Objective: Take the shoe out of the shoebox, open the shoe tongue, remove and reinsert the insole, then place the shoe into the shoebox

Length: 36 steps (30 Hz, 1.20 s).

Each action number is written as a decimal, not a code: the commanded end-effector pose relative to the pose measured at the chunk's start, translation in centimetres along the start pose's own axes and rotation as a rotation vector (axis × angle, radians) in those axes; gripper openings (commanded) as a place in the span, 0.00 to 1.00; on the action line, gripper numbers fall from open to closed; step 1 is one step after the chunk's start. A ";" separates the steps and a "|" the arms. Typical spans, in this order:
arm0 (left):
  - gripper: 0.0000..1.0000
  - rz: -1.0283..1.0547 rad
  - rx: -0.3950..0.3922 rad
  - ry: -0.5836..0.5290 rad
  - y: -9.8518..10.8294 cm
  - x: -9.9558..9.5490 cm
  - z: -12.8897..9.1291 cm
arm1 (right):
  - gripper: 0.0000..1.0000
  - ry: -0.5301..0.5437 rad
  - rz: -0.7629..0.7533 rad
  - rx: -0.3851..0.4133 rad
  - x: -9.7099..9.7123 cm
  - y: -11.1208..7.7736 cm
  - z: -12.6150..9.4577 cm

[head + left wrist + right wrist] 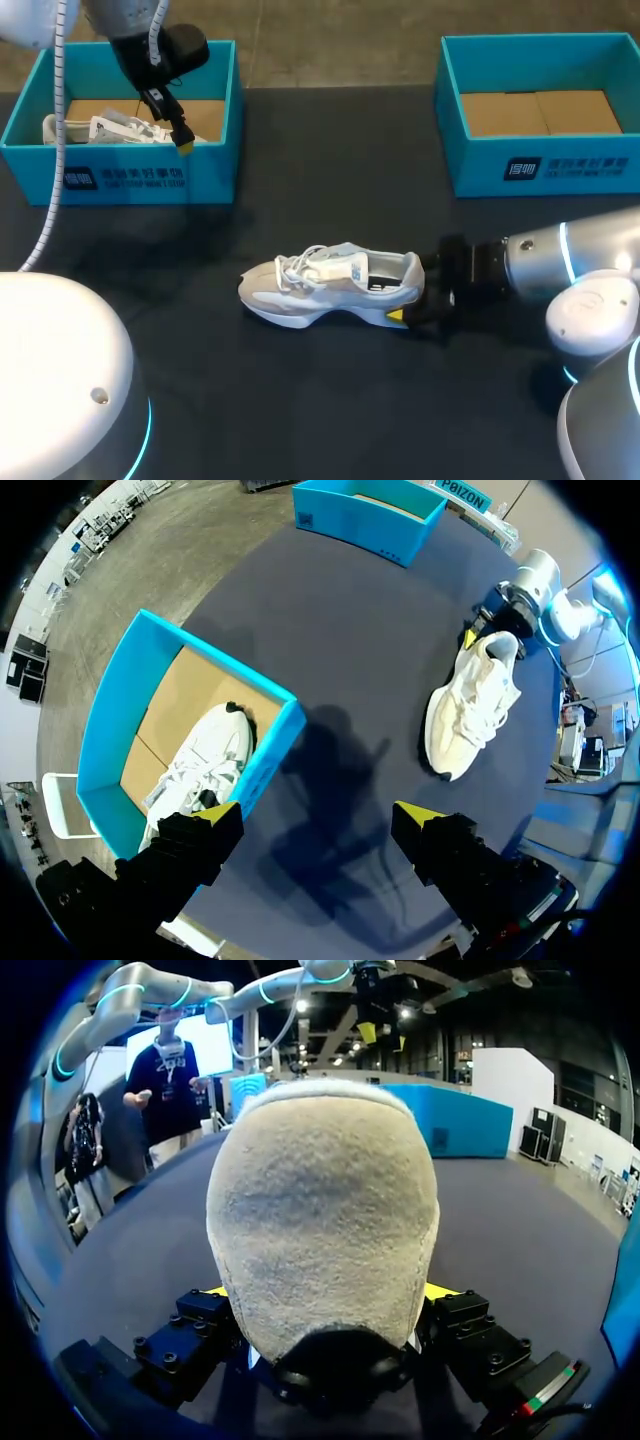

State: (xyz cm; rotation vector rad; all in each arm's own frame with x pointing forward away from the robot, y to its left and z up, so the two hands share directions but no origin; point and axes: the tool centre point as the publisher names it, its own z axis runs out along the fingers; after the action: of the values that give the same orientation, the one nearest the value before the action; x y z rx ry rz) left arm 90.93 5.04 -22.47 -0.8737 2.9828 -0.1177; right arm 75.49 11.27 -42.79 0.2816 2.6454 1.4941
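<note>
Shoe (330,285), pale grey, laced, heel in grip of right tool (415,298); left tool (318,820) agape.

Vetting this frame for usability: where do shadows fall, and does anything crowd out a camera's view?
Left wrist view: the left gripper casts a shadow on the table between the shoebox and the shoe. Right wrist view: the shoe's heel fills the middle of the picture. Head view: soft shadow under the shoe.
</note>
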 end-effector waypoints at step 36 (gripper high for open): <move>1.00 0.001 0.001 -0.002 0.1 0.1 0.0 | 0.00 0.075 -0.071 0.030 -0.8 -0.5 -1.7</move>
State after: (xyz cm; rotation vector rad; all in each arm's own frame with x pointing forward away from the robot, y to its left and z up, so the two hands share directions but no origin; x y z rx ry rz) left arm 90.93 5.04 -22.47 -0.8737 2.9828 -0.1178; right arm 76.44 9.09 -41.90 0.1259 2.7260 1.4709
